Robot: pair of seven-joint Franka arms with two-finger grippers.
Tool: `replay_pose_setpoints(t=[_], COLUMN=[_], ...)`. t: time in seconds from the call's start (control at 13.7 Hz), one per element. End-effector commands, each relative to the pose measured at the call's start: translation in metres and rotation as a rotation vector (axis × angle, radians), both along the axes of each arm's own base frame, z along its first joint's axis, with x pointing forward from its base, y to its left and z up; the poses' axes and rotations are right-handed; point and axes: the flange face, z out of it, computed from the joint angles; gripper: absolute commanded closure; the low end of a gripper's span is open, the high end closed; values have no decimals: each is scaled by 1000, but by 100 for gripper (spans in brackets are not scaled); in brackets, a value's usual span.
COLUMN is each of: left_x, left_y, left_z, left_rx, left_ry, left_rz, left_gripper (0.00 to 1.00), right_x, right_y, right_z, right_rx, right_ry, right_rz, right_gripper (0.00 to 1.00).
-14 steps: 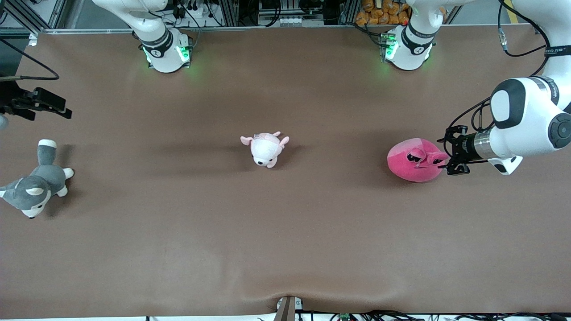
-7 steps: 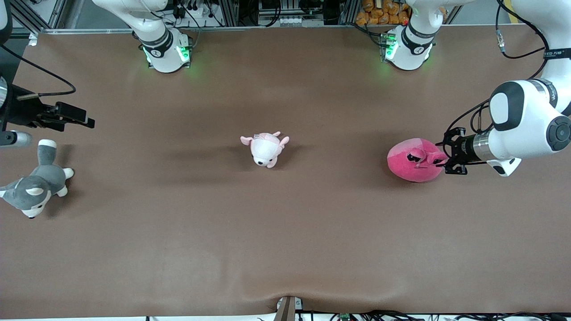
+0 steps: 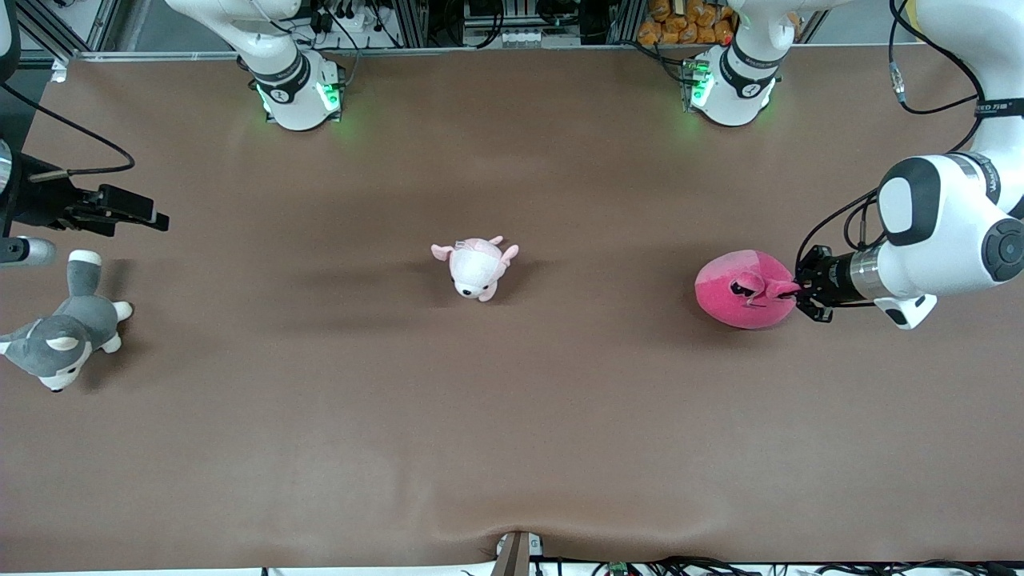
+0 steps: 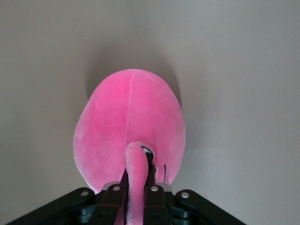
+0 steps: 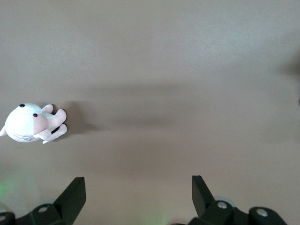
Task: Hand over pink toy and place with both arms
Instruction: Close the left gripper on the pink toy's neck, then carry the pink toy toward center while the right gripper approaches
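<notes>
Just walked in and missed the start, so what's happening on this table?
The left claw has shut on an eye bump of the pink toy, which sits on the table toward the left arm's end. The right claw waits open above the grey husky plush. A pale pink-and-white plush lies mid-table. No handover yet.

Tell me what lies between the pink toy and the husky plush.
Front view: only the pale pink-and-white plush lies between the pink toy and the husky plush; bare tabletop otherwise.

The brown worktop (image 3: 512, 416) carries a hot-pink plush (image 3: 740, 300), a pale pink-and-white plush (image 3: 476, 268) at mid-table, and a grey husky plush (image 3: 60, 336).
</notes>
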Motion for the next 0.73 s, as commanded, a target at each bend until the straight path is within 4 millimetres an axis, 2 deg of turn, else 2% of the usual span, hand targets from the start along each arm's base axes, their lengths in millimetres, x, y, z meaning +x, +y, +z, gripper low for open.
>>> replay_pose_setpoints(t=[0.0, 0.22, 0.37, 0.51, 0.66], left_x=[18, 30, 28, 25, 18], left_y=[-5, -25, -36, -60, -94], left_z=[27, 79, 103, 122, 156], left_rx=[-4, -15, -25, -38, -51], left_ry=[-46, -22, -11, -19, -49], left_rz=[-49, -45, -82, -118, -120], left_gripper=[100, 100, 100, 100, 100], right_x=[-4, -3, -3, -2, -2], right_y=[-1, -1, -3, -2, 1], right_z=[3, 0, 0, -1, -1], right_rx=[12, 12, 12, 12, 12], right_ry=[2, 5, 7, 6, 6], right_rz=[-12, -14, -15, -14, -10], right_gripper=[0, 0, 0, 0, 0])
